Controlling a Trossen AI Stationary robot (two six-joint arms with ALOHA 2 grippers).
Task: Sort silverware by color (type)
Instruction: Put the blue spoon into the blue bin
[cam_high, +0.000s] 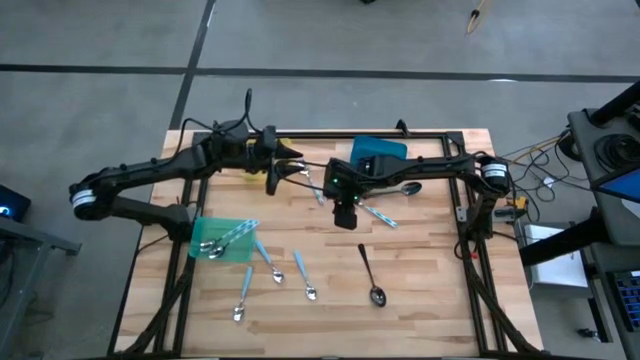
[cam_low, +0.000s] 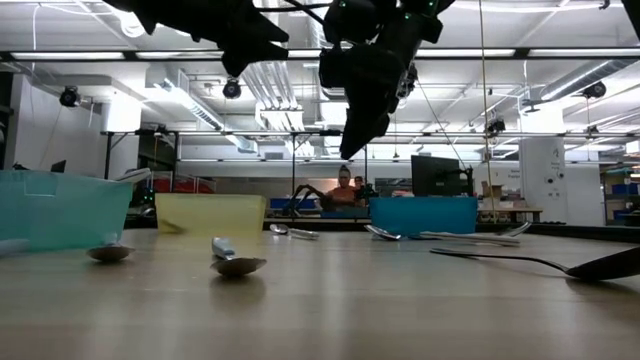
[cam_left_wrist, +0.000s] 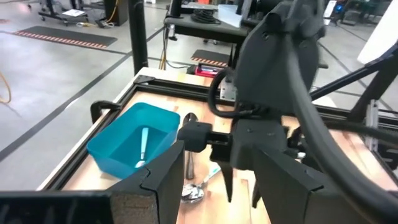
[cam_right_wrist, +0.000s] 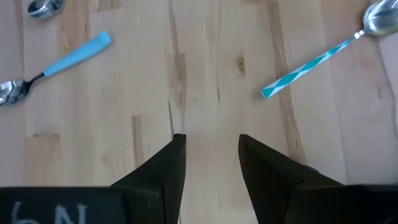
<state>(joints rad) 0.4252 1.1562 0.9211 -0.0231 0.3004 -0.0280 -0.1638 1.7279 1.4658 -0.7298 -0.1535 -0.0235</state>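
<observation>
Your right gripper (cam_right_wrist: 208, 165) hangs over bare wood near the table's middle, fingers parted with nothing between them. Your left gripper (cam_left_wrist: 214, 180) sits high over the table, just left of its middle, fingers apart and empty too. Just right of your right gripper lies a striped teal-handled spoon (cam_right_wrist: 323, 59); a light blue-handled spoon (cam_right_wrist: 59, 65) lies apart from it. Silver spoons (cam_high: 218, 243) are piled in the green bin (cam_high: 240, 252) at left. The blue bin (cam_left_wrist: 115, 146) at the far edge holds one blue-handled piece (cam_left_wrist: 143, 146). A black spoon (cam_high: 370, 275) lies toward the near right.
</observation>
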